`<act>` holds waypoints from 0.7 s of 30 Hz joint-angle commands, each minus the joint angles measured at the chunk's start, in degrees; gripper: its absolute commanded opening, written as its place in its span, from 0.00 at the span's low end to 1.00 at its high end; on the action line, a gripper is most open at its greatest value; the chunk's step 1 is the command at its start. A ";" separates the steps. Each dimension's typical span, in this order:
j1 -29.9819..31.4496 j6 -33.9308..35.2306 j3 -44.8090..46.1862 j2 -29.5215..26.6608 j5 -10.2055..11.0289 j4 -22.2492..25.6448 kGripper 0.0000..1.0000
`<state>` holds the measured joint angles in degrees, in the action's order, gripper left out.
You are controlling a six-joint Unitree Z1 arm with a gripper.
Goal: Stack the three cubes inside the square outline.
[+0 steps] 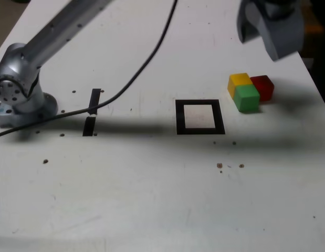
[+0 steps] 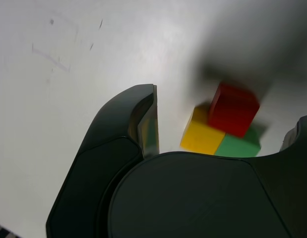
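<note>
We judged the first pick needed care: the red cube [image 1: 263,87], yellow cube [image 1: 239,83] and green cube [image 1: 247,98] sat touching in a cluster on the table [image 1: 151,199], beyond the exterior view's right of the empty square outline [image 1: 199,116]. Our gripper [image 1: 271,29] hovered above them, jaws wide, holding nothing. Neighbours crowded any grasp; the cable [image 1: 146,63] lay well apart.

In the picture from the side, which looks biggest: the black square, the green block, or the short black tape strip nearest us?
1. square outline, clearly the largest.
2. green cube.
3. near tape strip, about as long as the green cube but much thinner.
</note>
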<state>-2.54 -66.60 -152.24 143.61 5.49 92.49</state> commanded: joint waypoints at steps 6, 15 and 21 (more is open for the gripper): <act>2.74 -1.46 -0.66 -0.38 7.86 1.55 0.97; 8.60 0.72 7.69 -1.28 11.29 1.42 0.98; 9.05 1.73 6.41 0.55 11.77 1.25 0.98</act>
<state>6.33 -64.96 -145.35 143.60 17.05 92.71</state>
